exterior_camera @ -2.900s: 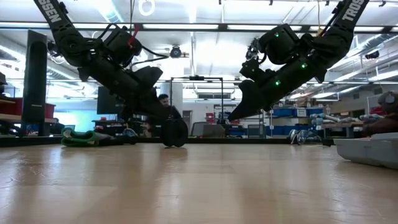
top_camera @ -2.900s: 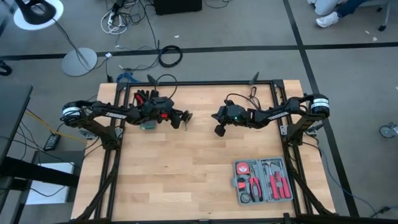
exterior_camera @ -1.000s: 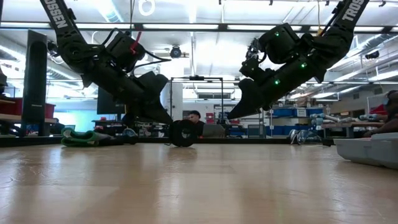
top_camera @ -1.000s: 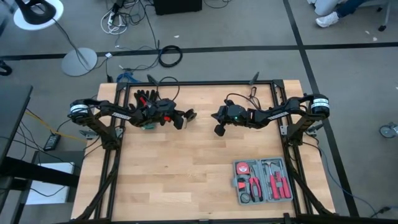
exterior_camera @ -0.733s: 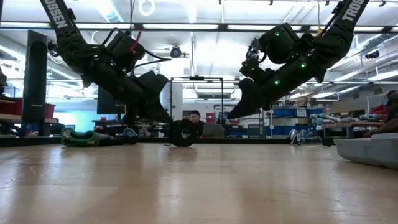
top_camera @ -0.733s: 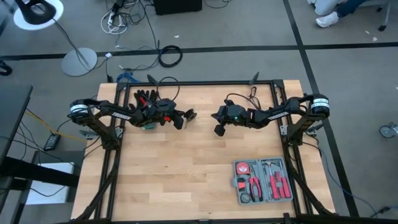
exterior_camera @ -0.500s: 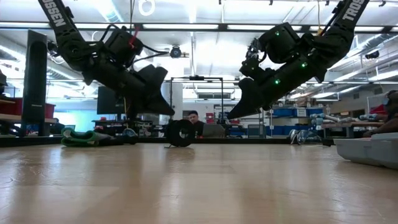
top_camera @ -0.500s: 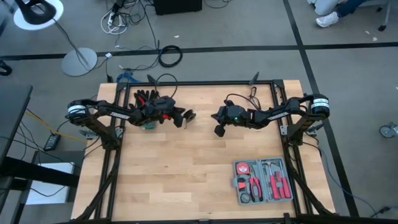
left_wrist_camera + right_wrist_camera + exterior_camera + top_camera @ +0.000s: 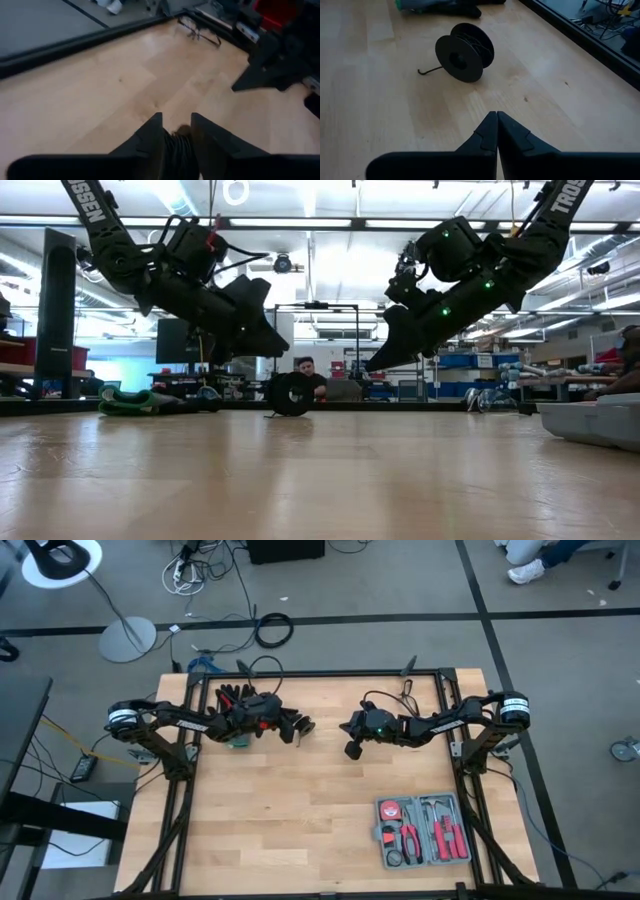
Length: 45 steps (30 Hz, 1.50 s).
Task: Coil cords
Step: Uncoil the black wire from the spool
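The cord is a thin black wire wound on a small black spool (image 9: 464, 51), which stands on its two round rims on the table (image 9: 290, 394). A short free end (image 9: 424, 72) of the wire sticks out onto the wood. My left gripper (image 9: 176, 122) is open and hangs just above the spool, one finger on each side of it, apart from it in the low view (image 9: 277, 348). My right gripper (image 9: 496, 117) is shut and hangs above the table to the spool's right (image 9: 352, 750), pointing at it.
An open tool case (image 9: 422, 830) with red-handled tools lies near the table's near right corner. A black glove and a green thing (image 9: 233, 698) lie at the far left, behind my left gripper. Bare wood stretches across the middle and near left.
My left gripper has risen off the spool and tipped its fingers up a little, letting go of it. The spool stays standing on the table in the same place. My right gripper has kept still.
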Tool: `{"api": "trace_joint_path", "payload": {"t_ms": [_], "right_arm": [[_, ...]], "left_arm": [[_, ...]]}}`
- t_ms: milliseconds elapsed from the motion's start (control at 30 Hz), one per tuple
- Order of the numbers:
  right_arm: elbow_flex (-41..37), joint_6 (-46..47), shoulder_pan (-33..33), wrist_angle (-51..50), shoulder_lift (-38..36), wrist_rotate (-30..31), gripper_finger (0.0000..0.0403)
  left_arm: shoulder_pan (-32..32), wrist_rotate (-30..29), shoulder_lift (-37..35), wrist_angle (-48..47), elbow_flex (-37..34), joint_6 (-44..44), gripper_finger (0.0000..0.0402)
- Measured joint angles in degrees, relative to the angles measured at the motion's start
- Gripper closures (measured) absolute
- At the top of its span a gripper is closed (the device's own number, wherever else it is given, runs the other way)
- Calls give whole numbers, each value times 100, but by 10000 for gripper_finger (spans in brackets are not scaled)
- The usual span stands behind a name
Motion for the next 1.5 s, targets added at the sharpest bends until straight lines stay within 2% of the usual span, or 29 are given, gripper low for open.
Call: {"api": "trace_joint_path", "payload": {"t_ms": [167, 333, 567, 833, 1100, 1300, 1400, 1500], "right_arm": [[0, -3, 0, 0, 0, 0, 401], [0, -5, -15, 0, 0, -1, 396], [0, -5, -17, 0, 0, -1, 400], [0, -5, -17, 1, 0, -1, 395], [0, -5, -17, 1, 0, 0, 400], [0, -5, -15, 0, 0, -1, 395], [0, -5, -17, 4, 0, -1, 399], [0, -5, -17, 6, 0, -1, 401]], "left_arm": [[-16, -54, 0, 69, 0, -2, 275], [-89, -92, 35, -145, 0, -13, 275], [-236, -808, 37, -447, 0, 149, 275], [-270, -861, 147, -684, 0, 122, 275], [-413, -1014, 551, -159, 2, 105, 275], [-413, -1022, 590, -89, 2, 103, 276], [-413, -1030, 609, -101, 2, 127, 286], [-413, -1031, 689, -106, 4, 127, 317]]}}
